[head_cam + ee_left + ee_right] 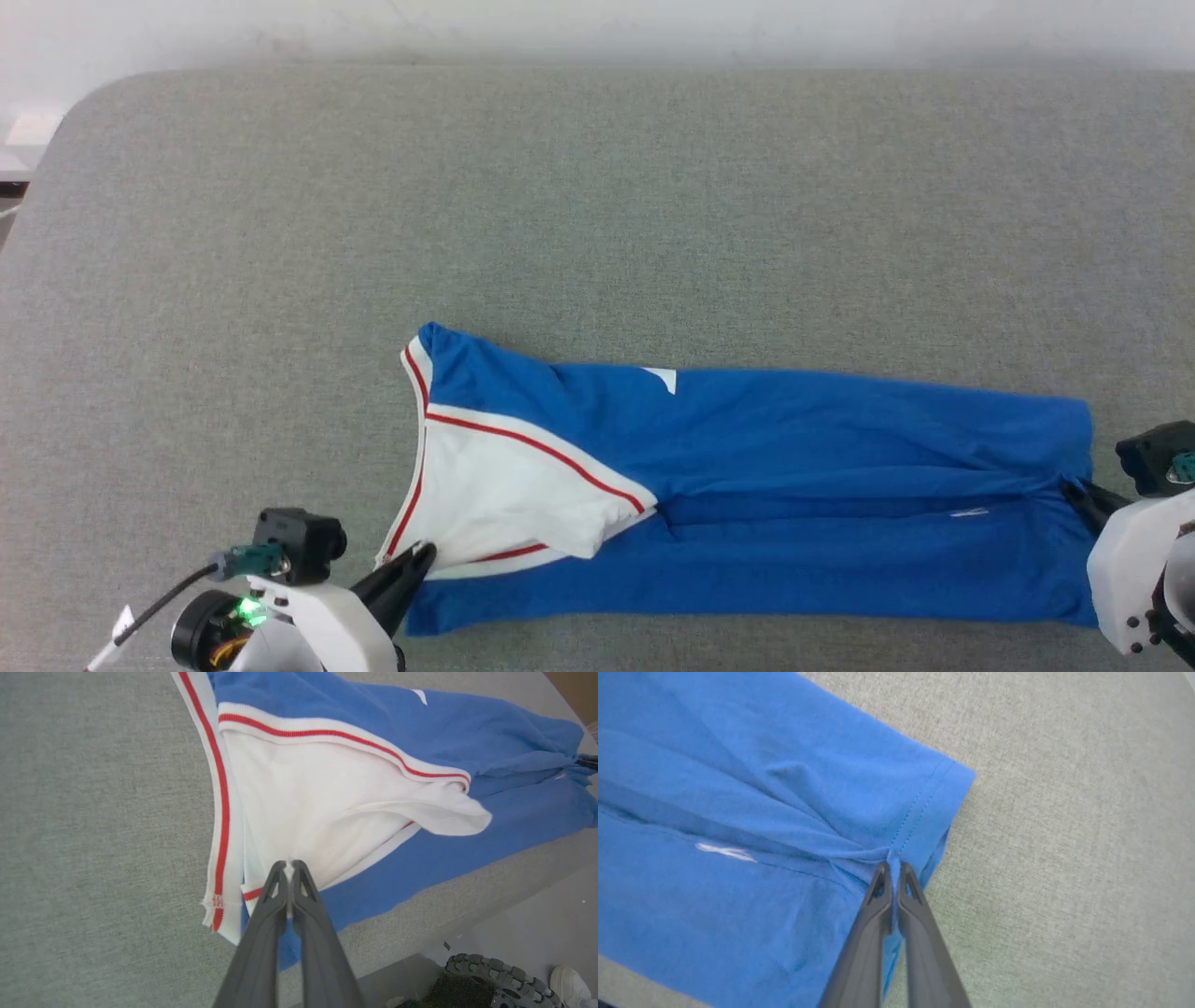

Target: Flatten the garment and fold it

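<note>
Garment (pixel 794 448): laid folded lengthwise on table (pixel 597 187).
Left gripper (pixel 289 864): jaws closed on garment's white collar end.
Right gripper (pixel 893 864): jaws clamped on garment's hem.

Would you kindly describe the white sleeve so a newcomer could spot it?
On the grey table lies a blue garment. At its left end, pinched by the left gripper, the sleeve is the only large white panel, edged with a red stripe.
</note>
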Available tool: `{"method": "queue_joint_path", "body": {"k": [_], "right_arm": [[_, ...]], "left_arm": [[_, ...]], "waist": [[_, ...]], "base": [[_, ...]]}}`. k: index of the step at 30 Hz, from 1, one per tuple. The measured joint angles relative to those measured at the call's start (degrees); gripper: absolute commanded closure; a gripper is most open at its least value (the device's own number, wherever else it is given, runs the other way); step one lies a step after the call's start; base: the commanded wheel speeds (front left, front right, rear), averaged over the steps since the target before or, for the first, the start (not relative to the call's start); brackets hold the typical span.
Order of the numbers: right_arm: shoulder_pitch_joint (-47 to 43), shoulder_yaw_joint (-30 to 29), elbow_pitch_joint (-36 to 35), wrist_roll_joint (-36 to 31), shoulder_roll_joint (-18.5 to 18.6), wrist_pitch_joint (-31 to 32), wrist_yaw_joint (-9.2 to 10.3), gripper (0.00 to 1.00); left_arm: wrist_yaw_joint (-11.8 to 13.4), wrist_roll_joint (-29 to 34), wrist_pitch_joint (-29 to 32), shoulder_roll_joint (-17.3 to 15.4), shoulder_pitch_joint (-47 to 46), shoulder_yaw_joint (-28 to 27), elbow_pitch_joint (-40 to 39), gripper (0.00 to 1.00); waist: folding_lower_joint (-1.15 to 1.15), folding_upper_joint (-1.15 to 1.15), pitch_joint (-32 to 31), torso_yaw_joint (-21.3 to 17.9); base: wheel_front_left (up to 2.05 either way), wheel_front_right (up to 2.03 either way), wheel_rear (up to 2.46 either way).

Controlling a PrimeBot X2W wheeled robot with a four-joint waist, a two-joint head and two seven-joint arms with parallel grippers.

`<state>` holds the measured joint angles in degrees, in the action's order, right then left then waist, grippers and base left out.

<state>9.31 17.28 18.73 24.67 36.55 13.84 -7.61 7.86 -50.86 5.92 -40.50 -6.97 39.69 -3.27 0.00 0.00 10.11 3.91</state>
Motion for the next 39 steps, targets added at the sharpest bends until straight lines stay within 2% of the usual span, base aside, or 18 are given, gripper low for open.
{"method": "queue_joint_path", "body": {"k": [7, 8, 9, 10, 16, 20, 24, 28, 32, 35, 39], "right_arm": [[0.0, 3.1, 0.2, -0.7, 1.3, 1.0, 0.01, 1.0], [0.1, 3.4, 0.2, -0.5, 1.4, 1.3, 0.01, 1.0], [0.1, 3.6, 0.1, -0.4, 1.4, 1.1, 0.02, 0.65], [0.1, 3.7, 0.2, -0.2, 1.4, 1.0, 0.02, 0.0], [0.4, 4.6, -2.5, 3.0, 1.6, 0.8, 0.05, 0.0], [1.1, 3.2, -5.5, 5.1, 2.6, 2.4, 0.02, 0.0], [0.9, -2.0, -8.2, 7.4, 1.7, 4.6, 0.02, 0.0], [-1.0, -10.5, -9.7, 7.2, -3.4, 7.0, 0.02, 0.0], [-4.3, -19.2, -10.3, 3.6, -11.3, 9.6, 0.03, 0.0], [-6.3, -24.8, -10.5, -0.1, -17.8, 11.3, 0.03, 0.0], [-7.1, -30.8, -10.7, -5.0, -25.0, 12.6, 0.05, 0.0]], "left_arm": [[-1.8, 2.3, -0.7, 1.3, -0.3, 2.5, 5.5, 1.0], [-1.8, 2.9, -1.2, 1.6, -0.5, 2.7, 6.3, 0.35], [-1.8, 3.4, -1.7, 1.8, -0.8, 2.8, 7.0, 0.0], [-1.8, 3.8, -2.1, 2.2, -1.0, 2.9, 7.7, 0.0], [-1.6, 4.7, -7.8, 4.2, -2.3, 1.2, 9.2, 0.0], [0.3, 4.0, -15.0, 6.1, -2.4, -3.0, 7.6, 0.0], [2.9, 3.1, -19.6, 9.6, -2.0, -7.8, 5.9, 0.0], [4.0, 5.8, -20.6, 14.8, 0.3, -14.8, 3.5, 0.0], [3.8, 15.2, -20.6, 22.2, 3.6, -25.0, -0.3, 0.0], [1.9, 23.3, -20.6, 26.6, 6.5, -30.9, -2.1, 0.0], [-1.9, 33.1, -20.6, 31.3, 8.3, -36.1, -4.7, 0.0]], "waist": [[0.0, 0.0, 1.0, 0.1], [0.0, 0.0, 1.0, 0.0], [0.0, 0.0, 1.0, 0.0], [0.0, 0.0, 0.9, 0.0], [0.0, 0.0, -0.5, -0.2], [0.0, 0.0, -2.0, -0.7], [0.0, 0.0, -3.6, -0.9], [0.0, 0.0, -4.7, -1.0], [0.0, 0.0, -4.9, -0.5], [0.0, 0.0, -4.7, -0.2], [0.0, 0.0, -4.3, 0.2]], "base": [[0.0, 0.0, 0.0], [0.0, 0.0, 0.0], [0.0, 0.0, 0.0], [0.0, 0.0, 0.0], [0.0, 0.0, 0.0], [0.0, 0.0, 0.0], [0.0, 0.0, 0.0], [0.0, 0.0, 0.0], [0.0, 0.0, 0.0], [0.0, 0.0, 0.0], [0.0, 0.0, 0.0]]}}
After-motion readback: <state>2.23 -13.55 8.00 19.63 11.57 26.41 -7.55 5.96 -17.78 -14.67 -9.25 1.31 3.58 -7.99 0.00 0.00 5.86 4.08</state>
